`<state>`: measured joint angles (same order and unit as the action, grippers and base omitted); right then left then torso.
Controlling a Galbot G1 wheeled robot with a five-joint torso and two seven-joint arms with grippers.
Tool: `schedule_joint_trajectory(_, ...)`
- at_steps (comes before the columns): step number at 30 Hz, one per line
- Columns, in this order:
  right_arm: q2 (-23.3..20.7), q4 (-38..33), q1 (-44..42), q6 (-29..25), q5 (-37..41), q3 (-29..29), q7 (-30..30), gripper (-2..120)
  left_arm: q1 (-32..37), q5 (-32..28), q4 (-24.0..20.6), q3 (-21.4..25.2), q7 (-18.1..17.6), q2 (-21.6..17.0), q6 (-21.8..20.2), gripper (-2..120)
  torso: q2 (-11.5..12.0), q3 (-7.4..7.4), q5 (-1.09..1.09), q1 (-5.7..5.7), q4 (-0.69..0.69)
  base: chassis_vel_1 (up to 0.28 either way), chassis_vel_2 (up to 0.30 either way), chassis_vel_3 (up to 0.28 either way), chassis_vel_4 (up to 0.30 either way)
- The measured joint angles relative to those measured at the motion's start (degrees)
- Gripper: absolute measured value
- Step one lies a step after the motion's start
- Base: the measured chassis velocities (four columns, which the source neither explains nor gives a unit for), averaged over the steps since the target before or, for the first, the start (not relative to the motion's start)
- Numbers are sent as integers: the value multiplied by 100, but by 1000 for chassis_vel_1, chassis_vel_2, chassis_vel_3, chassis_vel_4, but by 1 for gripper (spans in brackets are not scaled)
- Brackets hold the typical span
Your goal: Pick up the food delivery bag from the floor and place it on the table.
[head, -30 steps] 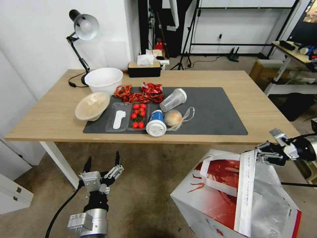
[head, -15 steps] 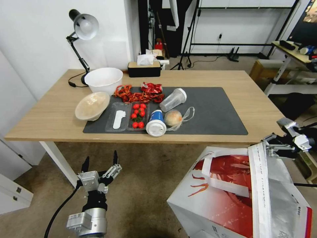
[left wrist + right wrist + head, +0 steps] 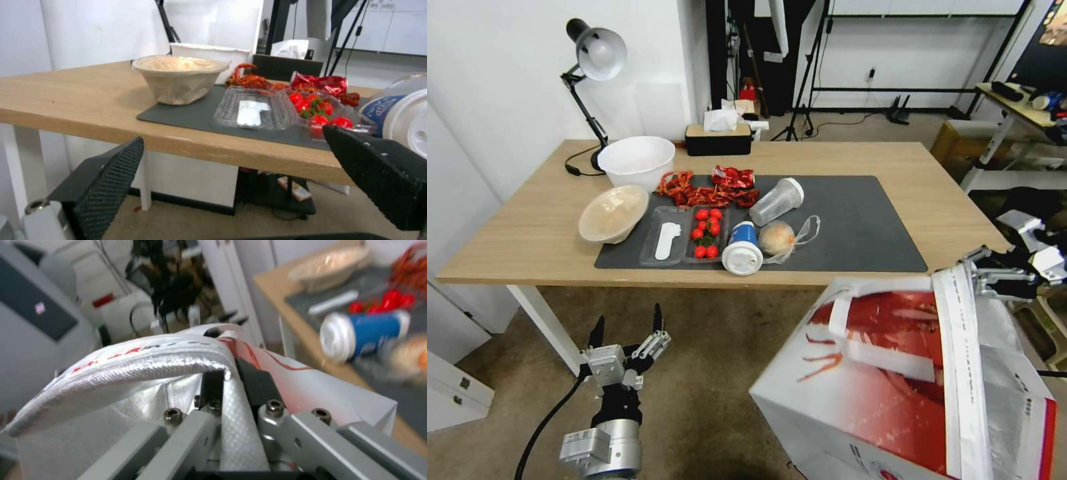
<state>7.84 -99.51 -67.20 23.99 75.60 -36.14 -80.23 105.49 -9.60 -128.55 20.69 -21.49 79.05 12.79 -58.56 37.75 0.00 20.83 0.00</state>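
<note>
At the near right, the bag [image 3: 907,380] hung clear of the floor [image 3: 714,393], its top about level with the near edge of the table [image 3: 527,233]. The right gripper [image 3: 982,275] held it by the white top hem, fingers [image 3: 258,386] pinched on the fabric. The left gripper [image 3: 627,327] idled low at near left, fingers [image 3: 106,176] spread and holding nothing.

Judged as handling: a large, soft-walled bag, probably light, with foil lining likely slippery. Held at one point, it tilted and may swing or slip. The strap handles [image 3: 887,360] lying across the red panel look the surer hold.

On the mat [image 3: 867,227], the left half carried a cup [image 3: 742,250], a bun [image 3: 778,238], tomatoes [image 3: 706,233] and a tumbler [image 3: 777,201]. The right half lay bare and nearest the bag. The table edge stood between bag and mat
</note>
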Motion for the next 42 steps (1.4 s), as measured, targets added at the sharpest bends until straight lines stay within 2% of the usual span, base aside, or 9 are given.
schedule_joint_trajectory(10, -43, -9, 72, 37, 1162, -206, 748, 0, 27, 9, -23, 16, -16, -10, -1, 100, 2, -1, 0, -1, 0, 0, 0, 0, 0)
schedule_joint_trajectory(19, 99, -122, 76, -186, 2496, -275, 2012, 0, 68, 36, -43, 22, -38, -6, 4, 100, 3, -2, 0, -1, 0, 0, 0, 0, 0)
schedule_joint_trajectory(26, 257, -391, 118, -784, 3599, -340, 3880, 0, 56, 44, -28, 12, -48, -42, 22, 100, 3, -2, 0, -2, 0, 0, 0, 0, 0)
schedule_joint_trajectory(27, 257, -391, 118, -784, 3599, -340, 3880, 0, 56, 44, -28, 12, -48, -42, 22, 100, 3, -2, 0, -2, 0, 0, 0, 0, 0)
schedule_joint_trajectory(34, 492, -592, 118, -1536, 4152, -368, 5726, 0, 16, 41, 28, -28, -57, -140, 13, 100, 4, -2, 0, -2, 0, 0, 0, 0, 0)
schedule_joint_trajectory(35, 492, -592, 118, -1536, 4152, -368, 5726, 0, 16, 41, 28, -28, -57, -140, 13, 100, 4, -2, 0, -2, 0, 0, 0, 0, 0)
schedule_joint_trajectory(38, 569, -662, 120, -1732, 4294, -399, 6347, 0, -5, 37, 52, -40, -57, -170, 6, 100, 4, -2, 0, -2, 0, 0, 0, 0, 0)
schedule_joint_trajectory(40, 663, -841, 130, -1993, 4435, -470, 7403, 0, -39, 33, 103, -75, -57, -212, 0, 100, 4, -3, 0, -2, 0, 0, 0, 0, 0)
schedule_joint_trajectory(42, 690, -900, 134, -2063, 4448, -479, 7705, 0, -48, 33, 120, -88, -55, -221, -1, 100, 4, -3, 0, -2, 0, 0, 0, 0, 0)
